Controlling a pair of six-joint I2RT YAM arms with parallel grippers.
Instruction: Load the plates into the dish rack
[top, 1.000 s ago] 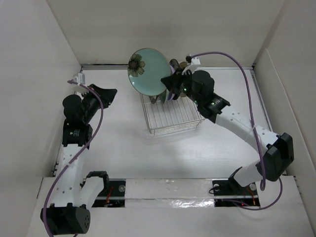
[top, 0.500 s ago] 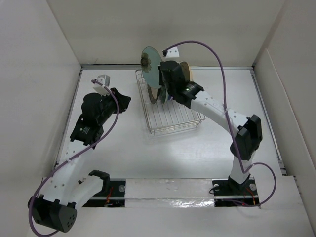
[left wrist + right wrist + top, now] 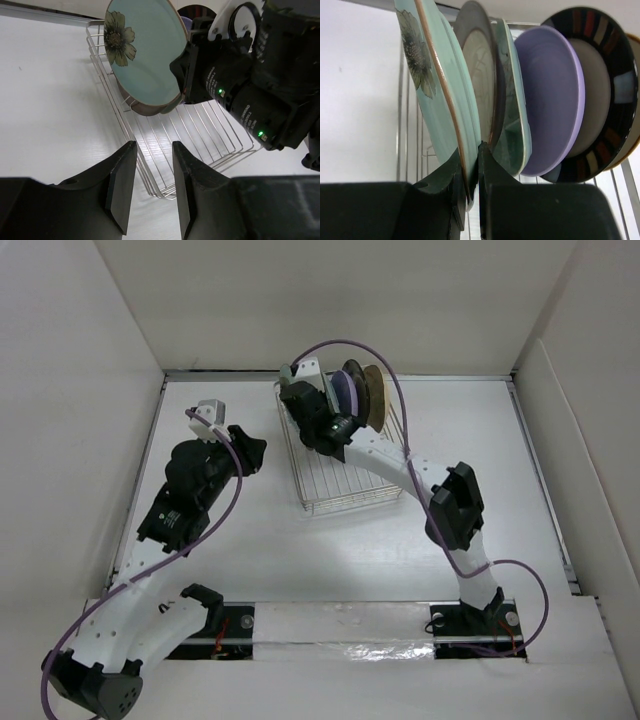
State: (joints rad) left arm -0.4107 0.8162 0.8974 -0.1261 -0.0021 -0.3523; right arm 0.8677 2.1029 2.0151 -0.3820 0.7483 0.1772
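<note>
- At the rack's (image 3: 350,485) left end, my right claw (image 3: 470,162) pinches the green plate (image 3: 145,60) by its rim, upright.
- Left of the rack, my left claw (image 3: 150,185) is spread and empty.
- Final loading step, I judge: seat it between wires, then release.

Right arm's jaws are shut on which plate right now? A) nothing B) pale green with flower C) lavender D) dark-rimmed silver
B: the right wrist view shows the right jaws pinching the rim of the pale green flower plate; the lavender plate stands free behind it.
</note>
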